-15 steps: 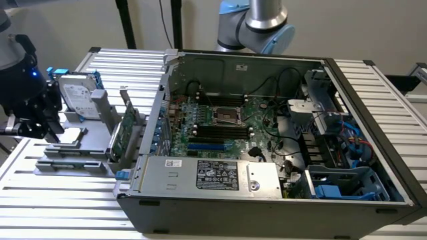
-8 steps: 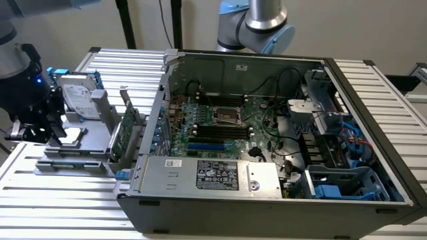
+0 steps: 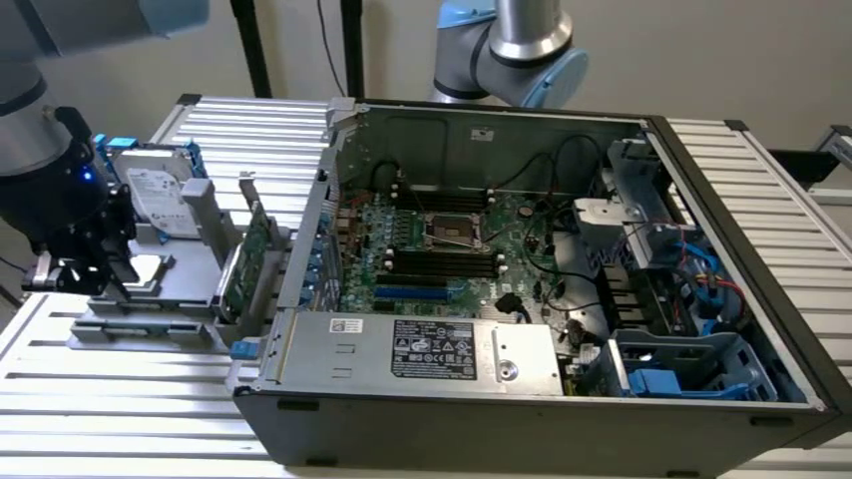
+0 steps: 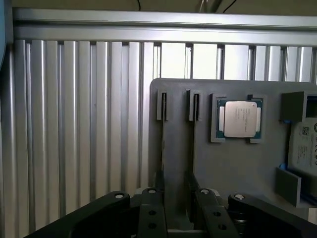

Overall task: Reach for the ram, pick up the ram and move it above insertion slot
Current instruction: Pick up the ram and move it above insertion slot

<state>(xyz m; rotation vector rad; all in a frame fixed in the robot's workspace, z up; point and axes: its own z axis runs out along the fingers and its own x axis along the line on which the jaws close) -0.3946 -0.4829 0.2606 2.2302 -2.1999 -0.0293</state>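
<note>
None of the three steps showed as complete. The black two-fingered tool (image 3: pixel 83 284) on the grey arm hung low over the grey moulded plastic fixture tray (image 3: pixel 134 331), on the side of the tray toward the exterior view's left. Its fingers (image 4: pixel 151 210) stood apart, with nothing clamped between them. The wrist view looked past them onto the tray's bare floor, two narrow upright slots (image 4: pixel 162 106) and a square silver processor chip (image 4: pixel 240 119) seated in its recess. A silver hard drive (image 3: pixel 154 190) lay on the far part of the tray.

The long, narrow green circuit-board ram (image 3: pixel 231 284) was judged to be a thin green stick standing on edge in the narrow holders along the tray's near edge in the exterior view. It was just below the tool's fingers, not touched by it. Apart from it, at the tray's side next to the open dark grey computer case, stood the taller green expansion card with a metal bracket (image 3: pixel 255 232).

The black insertion slot (image 3: pixel 440 264) lay empty on the green motherboard inside the case, well apart from both ram and tool. Tray and case rested on the ribbed aluminium desk (image 3: pixel 120 409).

Assessment: the reach was in hand and well advanced. The grasp, the lift and the carry over the slot were all outstanding.
</note>
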